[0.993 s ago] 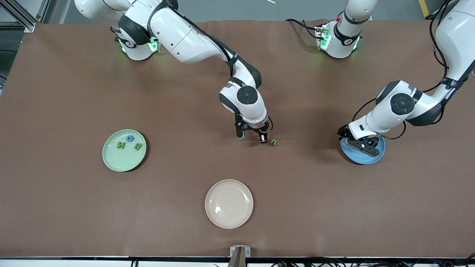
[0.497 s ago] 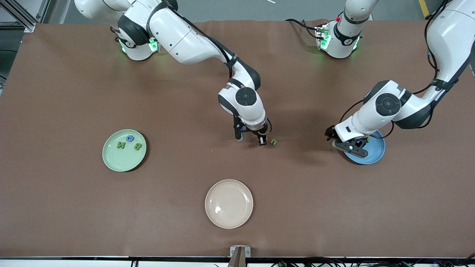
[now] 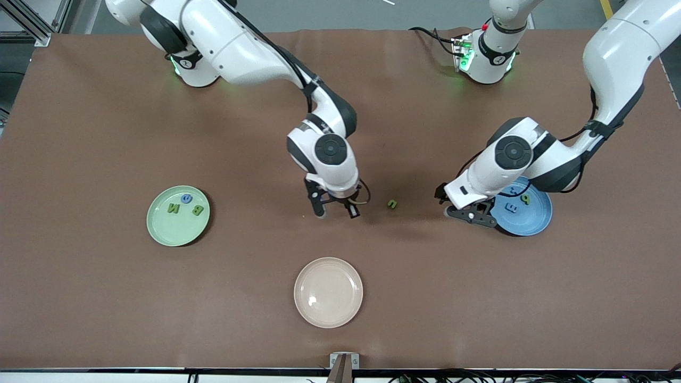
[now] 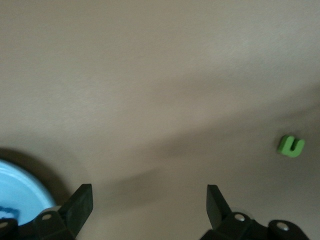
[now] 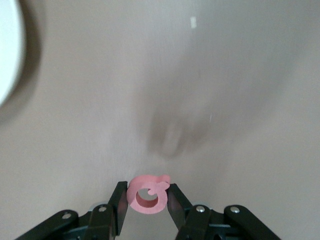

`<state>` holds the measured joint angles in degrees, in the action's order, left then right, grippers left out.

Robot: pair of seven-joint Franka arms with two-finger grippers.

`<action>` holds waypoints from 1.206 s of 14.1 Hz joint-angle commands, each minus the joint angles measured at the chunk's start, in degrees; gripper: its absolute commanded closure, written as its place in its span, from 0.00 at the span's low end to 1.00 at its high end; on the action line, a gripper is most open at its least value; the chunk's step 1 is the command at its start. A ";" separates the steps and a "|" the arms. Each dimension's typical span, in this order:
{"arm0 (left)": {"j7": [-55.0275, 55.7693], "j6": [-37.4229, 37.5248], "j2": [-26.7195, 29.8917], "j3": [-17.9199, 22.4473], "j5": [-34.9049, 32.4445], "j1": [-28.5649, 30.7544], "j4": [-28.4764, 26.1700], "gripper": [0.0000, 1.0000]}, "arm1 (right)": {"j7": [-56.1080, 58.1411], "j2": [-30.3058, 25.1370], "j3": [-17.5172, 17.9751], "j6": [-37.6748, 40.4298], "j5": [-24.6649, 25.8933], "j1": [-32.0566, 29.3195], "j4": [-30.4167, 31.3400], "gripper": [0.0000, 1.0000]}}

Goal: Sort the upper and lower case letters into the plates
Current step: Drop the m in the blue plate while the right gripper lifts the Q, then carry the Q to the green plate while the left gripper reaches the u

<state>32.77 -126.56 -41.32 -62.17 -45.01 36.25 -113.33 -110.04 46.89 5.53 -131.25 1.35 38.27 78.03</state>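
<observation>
Green plate and blue plate already hold letters; right gripper pinches a pink letter, left gripper is wide open, empty, green letter remains.

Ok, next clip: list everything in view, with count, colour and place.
mint green plate: one, toward the right arm's end of the table.
letters on it: three, two green, one blue.
blue plate: one, toward the left arm's end.
letters on it: at least three, blue and green, partly hidden.
green letter: one, on the table between the arms.
pink letter: one, in the right jaws.
cream plate: one, nearest the front camera.
left gripper: open, beside the blue plate.
right gripper: shut on the pink letter, above mid-table.
</observation>
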 commanded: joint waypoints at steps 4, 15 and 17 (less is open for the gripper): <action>8.79 1.05 -0.08 9.07 6.77 -17.06 9.43 0.00 | 19.84 -22.71 0.79 -16.58 0.32 -10.13 38.05 1.00; 30.92 -5.88 -5.00 18.29 9.16 -29.90 13.31 0.02 | 60.13 -29.58 1.59 -11.14 -12.64 -33.14 47.91 1.00; 32.45 -6.24 -5.00 19.63 9.24 -31.32 13.05 0.04 | 70.27 -29.75 1.41 -7.19 -17.51 -37.54 47.74 1.00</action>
<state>62.79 -132.52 -46.51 -44.11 -35.92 7.08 -101.00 -48.31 20.18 5.58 -140.62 -11.58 5.26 123.04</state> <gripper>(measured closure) 0.022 0.608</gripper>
